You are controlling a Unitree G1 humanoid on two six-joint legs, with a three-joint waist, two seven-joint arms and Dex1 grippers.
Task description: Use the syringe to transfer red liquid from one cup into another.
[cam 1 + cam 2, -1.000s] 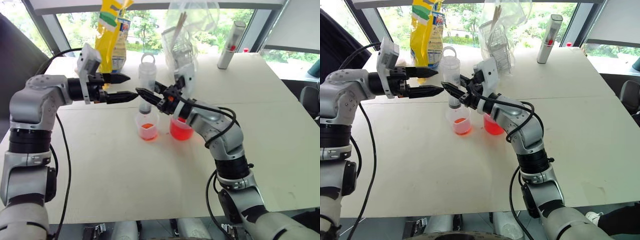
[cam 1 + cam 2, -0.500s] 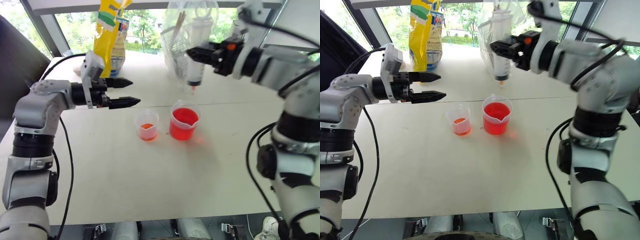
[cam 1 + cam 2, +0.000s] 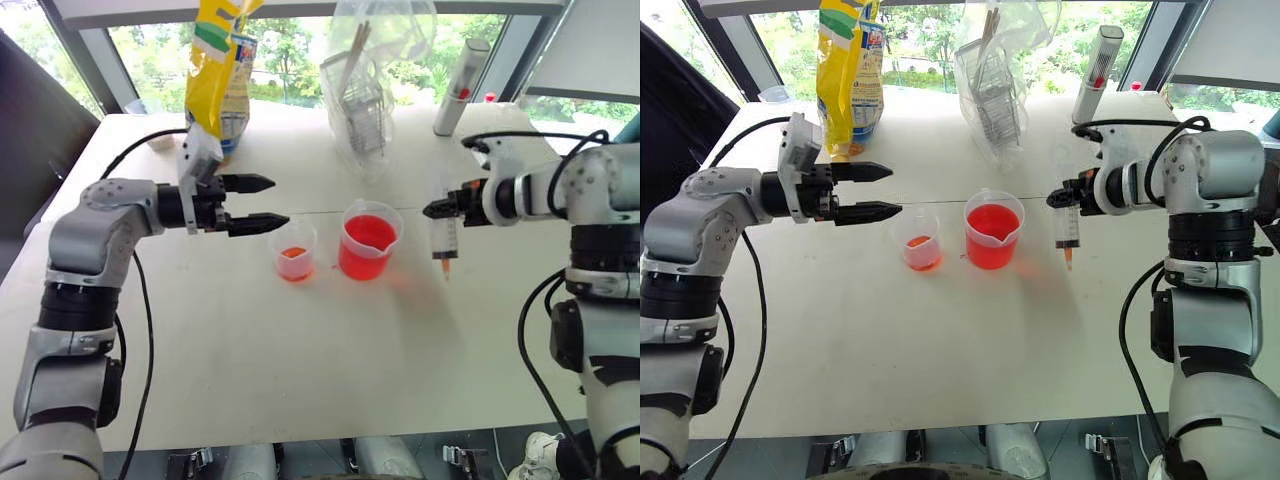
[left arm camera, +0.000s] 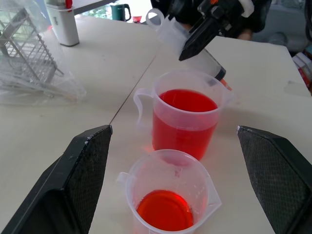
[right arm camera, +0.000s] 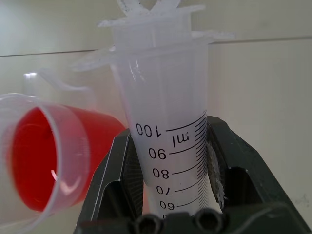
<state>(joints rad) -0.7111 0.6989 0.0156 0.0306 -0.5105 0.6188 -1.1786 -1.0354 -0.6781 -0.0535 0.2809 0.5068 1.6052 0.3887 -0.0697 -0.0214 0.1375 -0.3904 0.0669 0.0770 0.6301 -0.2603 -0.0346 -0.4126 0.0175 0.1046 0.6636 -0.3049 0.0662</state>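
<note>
Right gripper [image 3: 1065, 198] clamps my clear plastic scale-marked syringe [image 3: 1066, 226] upright, large spouted red-filled cup [image 3: 992, 231] beside it; left gripper [image 3: 883, 190] gapes wide.

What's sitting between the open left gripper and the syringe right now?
In the left eye view, the smaller cup and the larger cup stand between the left gripper and the syringe.

syringe [image 5: 168, 141] barrel scale reads 100, 90, 80, 70, 60 w/ "ml".
</note>
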